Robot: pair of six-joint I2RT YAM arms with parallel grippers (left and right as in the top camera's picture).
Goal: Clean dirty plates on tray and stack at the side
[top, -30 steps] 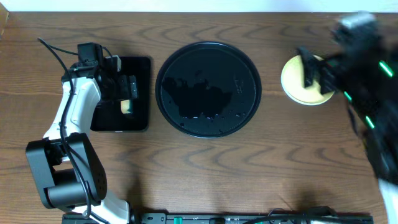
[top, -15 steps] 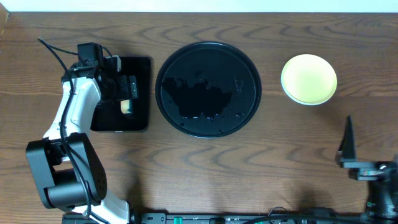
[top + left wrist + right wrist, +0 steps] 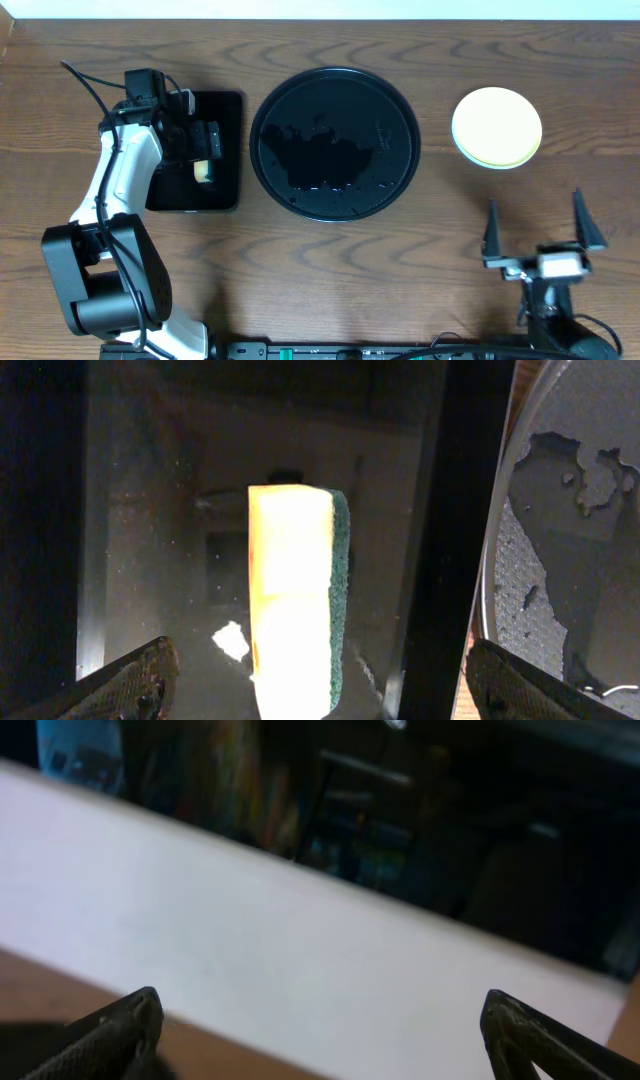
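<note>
Item: stacked plates [image 3: 497, 127], yellow uppermost, upper right, off the round tray [image 3: 335, 72] — just up-frame of right tool [image 3: 535, 206], wide open, empty; left tool [image 3: 320, 685] open over sponge [image 3: 290, 600], gripping nothing.

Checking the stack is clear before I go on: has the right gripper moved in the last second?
Yes. The right gripper has drawn back from over the yellow plate toward the near edge of the table, jaws open and empty.
</note>
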